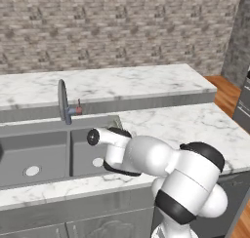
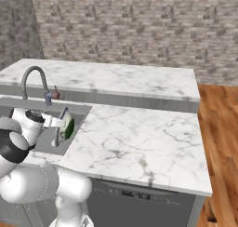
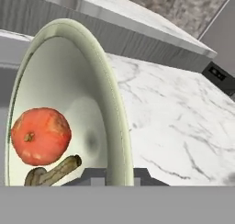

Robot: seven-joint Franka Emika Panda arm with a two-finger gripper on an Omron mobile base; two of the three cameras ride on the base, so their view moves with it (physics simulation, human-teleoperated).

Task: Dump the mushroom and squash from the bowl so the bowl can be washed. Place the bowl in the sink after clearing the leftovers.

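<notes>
Claw: the claw (image 2: 62,124) pinches the rim of the bowl (image 3: 69,103), one tip on each face of the rim at the bottom of the hand view.
Bowl: held on edge over the right basin of the sink (image 1: 49,149), its opening turned sideways and its rim rising straight away from the claw.
Contents: an orange-red squash (image 3: 40,136) and a brown mushroom (image 3: 54,171) lie against the lowest part of the bowl's inner wall, just beside the tips.
Key relation: the leftovers sit on the claw's side of the bowl, so emptying it likely calls for rolling the wrist until the opening faces down.
Surface: the marble surface (image 2: 139,137) spreads beyond the bowl's outer face.
Hand view: shows the food inside.
Right base view: shows the tilted bowl near the faucet (image 2: 37,82), with a green patch on it I cannot identify.
Left base view: the arm hides the bowl.
</notes>
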